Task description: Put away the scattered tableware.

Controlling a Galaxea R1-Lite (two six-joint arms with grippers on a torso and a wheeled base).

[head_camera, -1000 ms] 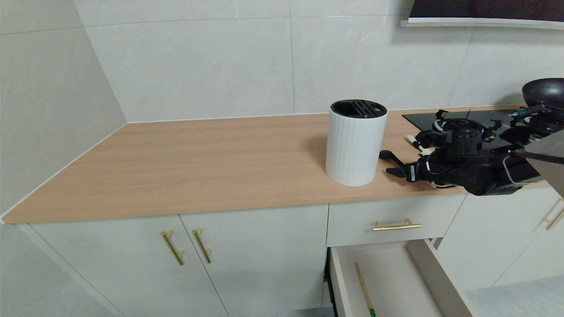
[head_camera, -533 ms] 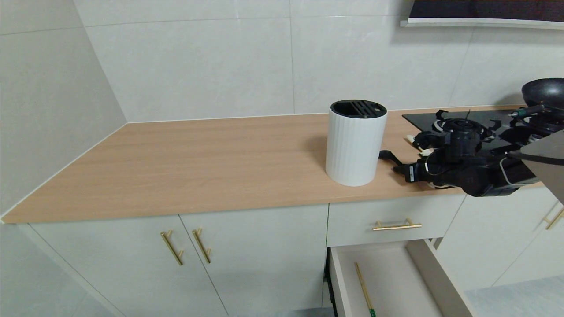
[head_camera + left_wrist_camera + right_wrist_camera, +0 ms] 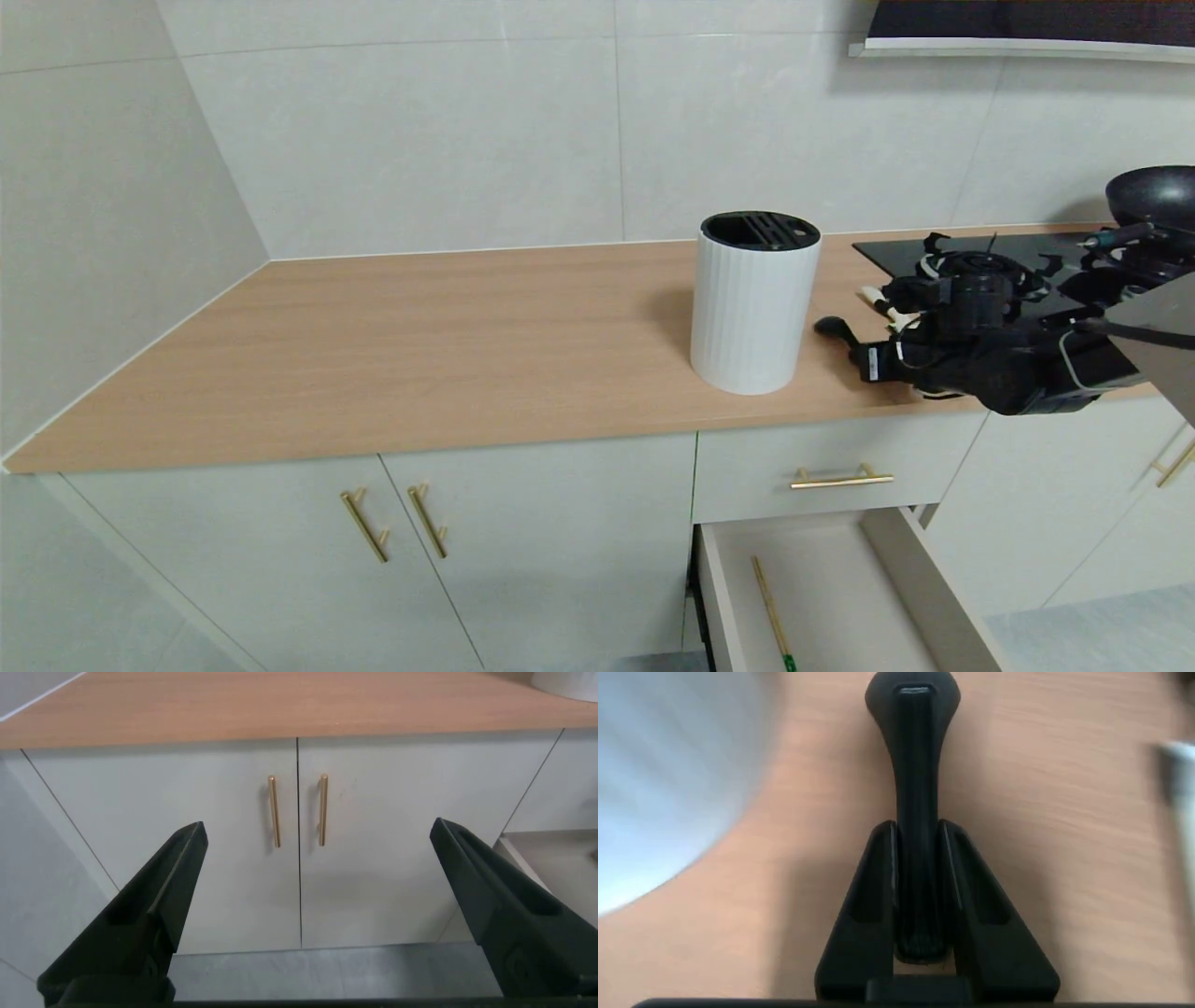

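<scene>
Our left gripper (image 3: 317,827) hangs, jaws spread, before the cabinet doors (image 3: 224,905), while just right of the holder (image 3: 752,308) our right gripper (image 3: 915,833), jaws pinching the black handle (image 3: 913,775), has drawn it back slightly, so stowing seems next.

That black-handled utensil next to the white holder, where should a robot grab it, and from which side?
By the slim straight handle, just behind its flared rounded end, coming along its length from the side away from the white holder. The right gripper has it so: fingers shut on the handle's two long sides.
</scene>
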